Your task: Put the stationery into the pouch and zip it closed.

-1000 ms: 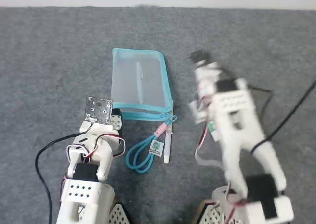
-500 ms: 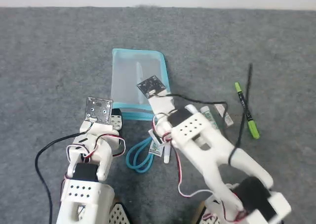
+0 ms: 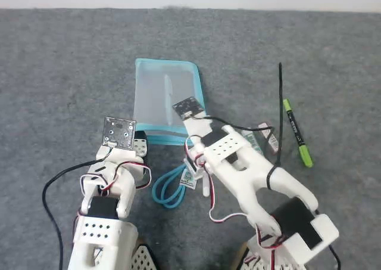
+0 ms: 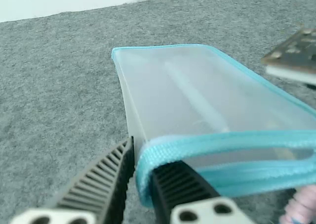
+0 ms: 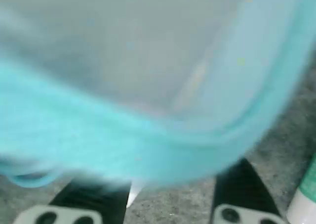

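The left arm (image 3: 110, 186) sits low at the near left with its wrist level. Its gripper (image 4: 140, 159) is pinched tight on a corner of the pouch (image 4: 197, 100) rim. The right arm (image 3: 250, 168) stretches diagonally from the near right — its gripper (image 5: 170, 189) tipped downward at the pouch's near edge, jaws spread apart.

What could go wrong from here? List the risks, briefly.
1. The left claw pinches only a corner of the pouch's teal rim, so a tug could pull it free.
2. The right claw is open, hard against that rim, and might clamp both lips, closing the mouth.
3. The green highlighter lies outside the pouch beside a black cable, which could drag it away.
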